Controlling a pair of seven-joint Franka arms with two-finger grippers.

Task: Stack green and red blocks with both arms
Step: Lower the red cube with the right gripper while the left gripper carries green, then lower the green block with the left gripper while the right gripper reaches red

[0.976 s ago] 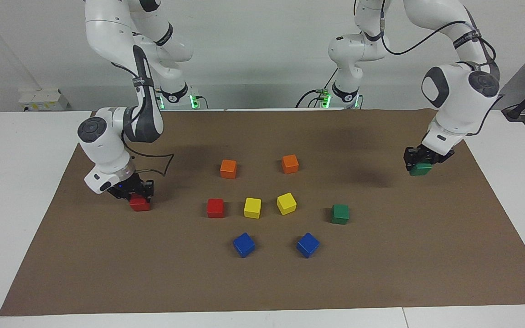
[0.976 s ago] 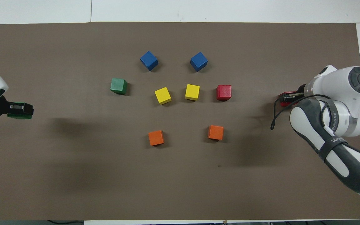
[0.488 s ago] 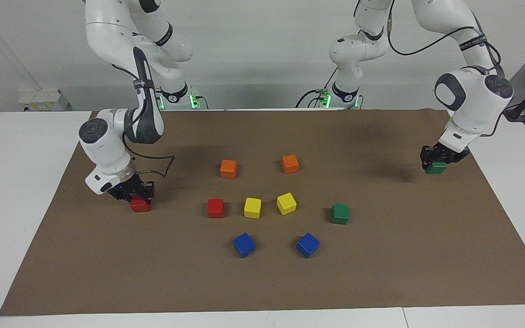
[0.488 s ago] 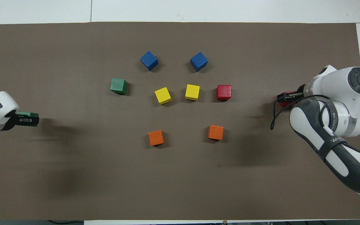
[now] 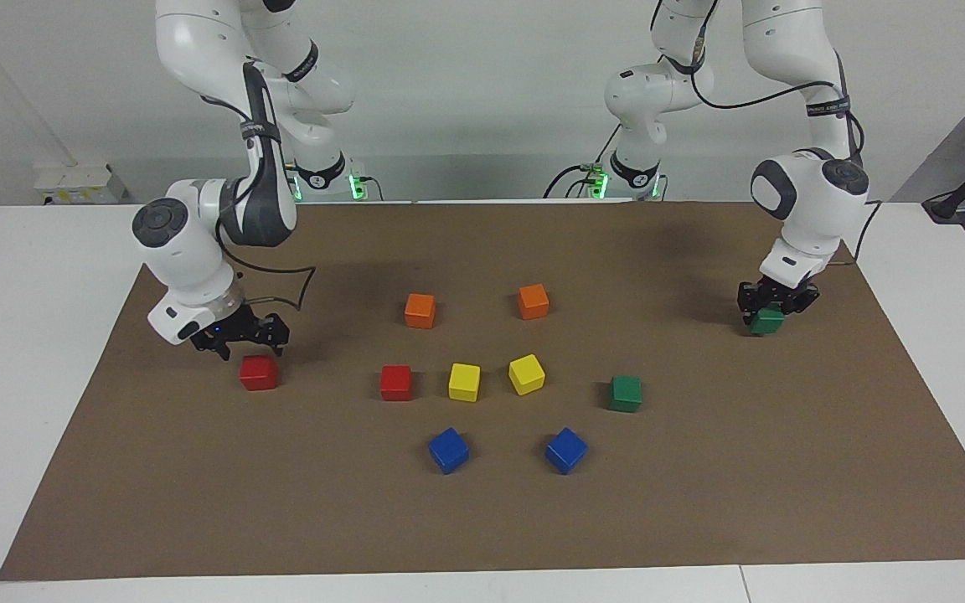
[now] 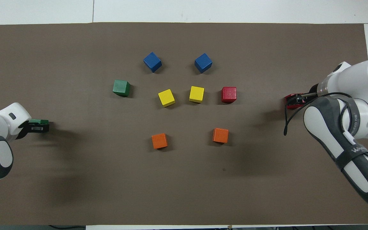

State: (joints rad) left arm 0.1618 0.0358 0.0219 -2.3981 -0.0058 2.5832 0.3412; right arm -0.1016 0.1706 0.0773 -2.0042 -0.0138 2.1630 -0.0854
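One red block (image 5: 258, 373) rests on the brown mat (image 5: 482, 519) at the right arm's end; it shows partly under the gripper in the overhead view (image 6: 288, 99). My right gripper (image 5: 244, 337) is open just above it, not touching; it also shows in the overhead view (image 6: 296, 98). My left gripper (image 5: 771, 303) is shut on a green block (image 5: 766, 322) low over the mat at the left arm's end; in the overhead view the gripper (image 6: 38, 127) covers most of that green block (image 6: 39, 121). A second red block (image 5: 395, 382) and a second green block (image 5: 625, 393) stand free in the middle group.
Two orange cubes (image 5: 420, 310) (image 5: 533, 301) sit nearest the robots. Two yellow cubes (image 5: 464, 381) (image 5: 526, 373) stand between the free red and green blocks. Two blue cubes (image 5: 448, 450) (image 5: 565, 450) sit farthest from the robots.
My right gripper has let go of the red block and risen a little. My left gripper has brought the green block lower and slightly toward the table's middle.
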